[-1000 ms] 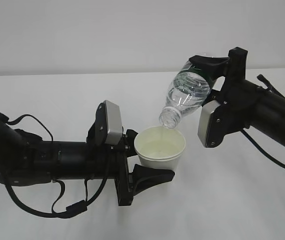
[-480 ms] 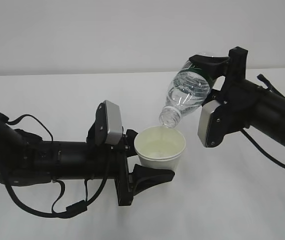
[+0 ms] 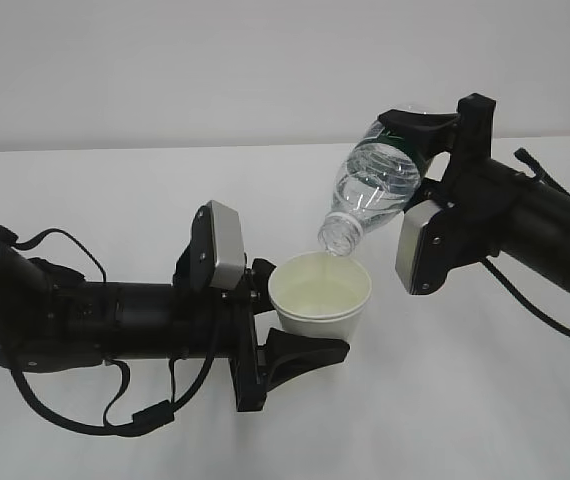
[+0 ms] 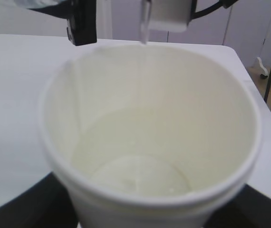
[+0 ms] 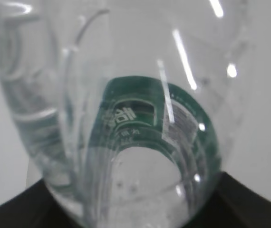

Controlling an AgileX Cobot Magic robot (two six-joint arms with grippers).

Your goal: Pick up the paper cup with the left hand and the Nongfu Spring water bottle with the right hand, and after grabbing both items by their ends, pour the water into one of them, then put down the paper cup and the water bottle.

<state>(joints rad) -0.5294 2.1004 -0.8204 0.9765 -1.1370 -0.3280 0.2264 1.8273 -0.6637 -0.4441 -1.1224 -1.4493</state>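
Note:
The white paper cup [image 3: 321,296] is held upright above the table, my left gripper [image 3: 287,322] shut on its lower part. The left wrist view looks down into the paper cup [image 4: 150,142], where water [image 4: 140,175] lies at the bottom and a thin stream falls in from above. My right gripper [image 3: 427,150] is shut on the base end of the Nongfu Spring water bottle [image 3: 373,185], which tilts mouth down over the cup's far rim. In the right wrist view the bottle [image 5: 126,123] with its green label fills the frame and water sits inside it.
The white table [image 3: 485,400] stretches under both arms, with its far edge against a pale wall. The black left arm [image 3: 85,320] with looping cables lies low across the left half. The right arm [image 3: 535,230] comes in from the right edge.

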